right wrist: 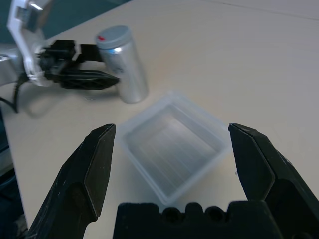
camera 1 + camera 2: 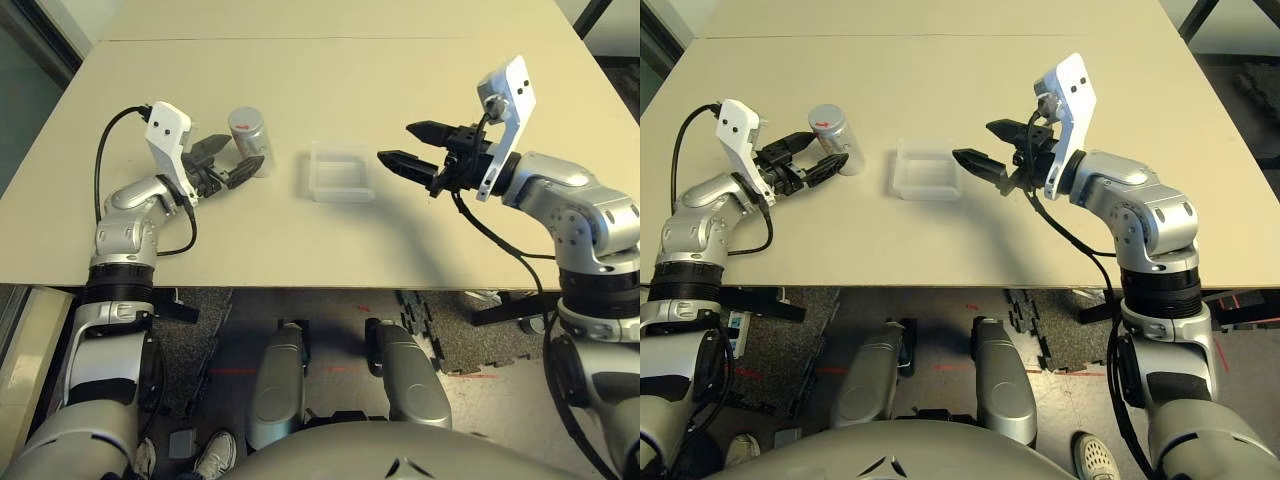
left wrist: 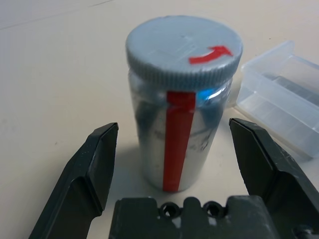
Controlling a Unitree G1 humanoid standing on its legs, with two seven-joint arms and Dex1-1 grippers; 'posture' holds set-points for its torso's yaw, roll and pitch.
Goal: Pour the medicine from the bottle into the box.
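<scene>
And here the silver-grey bottle was seen upright on the beige table, its grey cap on, a red arrow printed across the top and a red stripe running down the side! The left gripper was held wide, its two black fingers spread, and by the left wrist view the bottle was framed right between and just beyond the fingertips, not gripped. Just to the right of the bottle, a short gap away, the clear plastic box was seen, open at the top, its rounded corners and shallow walls plainly made out. Over on the far side of the box, the right gripper was held wide as well, nothing between its fingers, its tips pointed toward the box and kept apart from it. So the box was flanked: bottle and left gripper on one side, right gripper on the other!
</scene>
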